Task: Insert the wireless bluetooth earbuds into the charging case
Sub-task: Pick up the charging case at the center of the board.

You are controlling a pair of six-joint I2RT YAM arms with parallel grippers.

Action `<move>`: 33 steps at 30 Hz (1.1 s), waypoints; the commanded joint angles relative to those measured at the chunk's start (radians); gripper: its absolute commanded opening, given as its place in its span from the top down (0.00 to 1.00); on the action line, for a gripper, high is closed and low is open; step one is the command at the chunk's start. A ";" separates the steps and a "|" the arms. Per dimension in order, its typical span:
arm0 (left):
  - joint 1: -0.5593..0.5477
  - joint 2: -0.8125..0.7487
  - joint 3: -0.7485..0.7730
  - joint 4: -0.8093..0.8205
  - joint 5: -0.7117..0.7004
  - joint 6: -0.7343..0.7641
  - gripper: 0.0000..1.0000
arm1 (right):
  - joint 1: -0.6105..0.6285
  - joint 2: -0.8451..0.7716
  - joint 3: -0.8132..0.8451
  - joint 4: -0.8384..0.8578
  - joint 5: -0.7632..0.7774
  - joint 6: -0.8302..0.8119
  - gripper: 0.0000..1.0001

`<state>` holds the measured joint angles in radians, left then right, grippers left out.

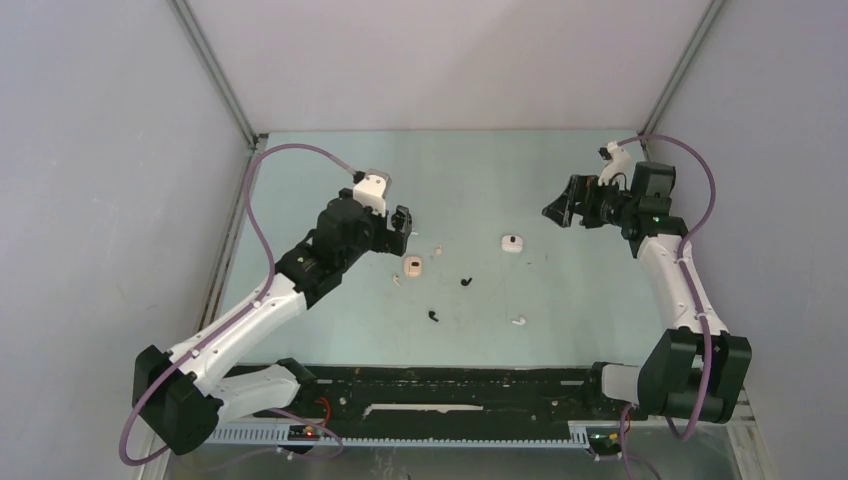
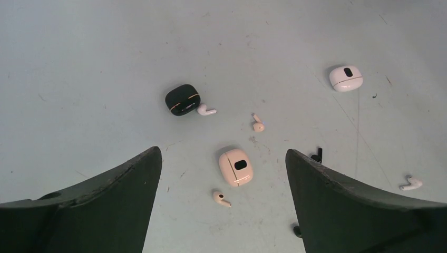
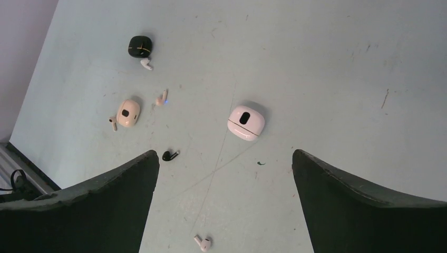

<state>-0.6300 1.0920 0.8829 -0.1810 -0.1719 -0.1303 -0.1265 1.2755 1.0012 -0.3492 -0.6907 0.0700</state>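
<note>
Three shut cases lie on the pale green table: a pink case [image 2: 235, 167] [image 1: 411, 266], a black case [image 2: 182, 99] and a white case [image 3: 245, 122] [image 1: 512, 243]. Small earbuds are scattered round them: a pink earbud [image 2: 222, 198] just in front of the pink case, another pink one [image 2: 258, 124], a white earbud [image 2: 206, 110] touching the black case, a black earbud [image 3: 169, 155], a second black one [image 1: 432, 316], and a white earbud [image 3: 203, 243]. My left gripper [image 2: 222, 152] [image 1: 400, 232] is open and empty above the pink case. My right gripper [image 3: 225, 152] [image 1: 562, 208] is open and empty, raised near the white case.
Grey walls [image 1: 100, 150] close in the table on the left, back and right. A black rail [image 1: 450, 385] with the arm bases runs along the near edge.
</note>
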 commanded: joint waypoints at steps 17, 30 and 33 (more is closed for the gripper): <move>-0.061 0.059 0.073 -0.046 0.081 0.046 0.16 | -0.061 -0.064 -0.033 -0.012 -0.269 -0.192 0.02; -0.099 0.174 0.168 -0.181 0.198 0.014 0.21 | 0.318 0.052 -0.016 -0.088 0.171 -0.513 0.39; -0.099 0.174 0.164 -0.192 0.183 -0.007 0.21 | 0.395 0.132 0.018 -0.094 0.310 -0.512 0.47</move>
<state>-0.7246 1.2778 1.0103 -0.3569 -0.0036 -0.1146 0.1905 1.3251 0.9646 -0.4633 -0.5957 -0.4026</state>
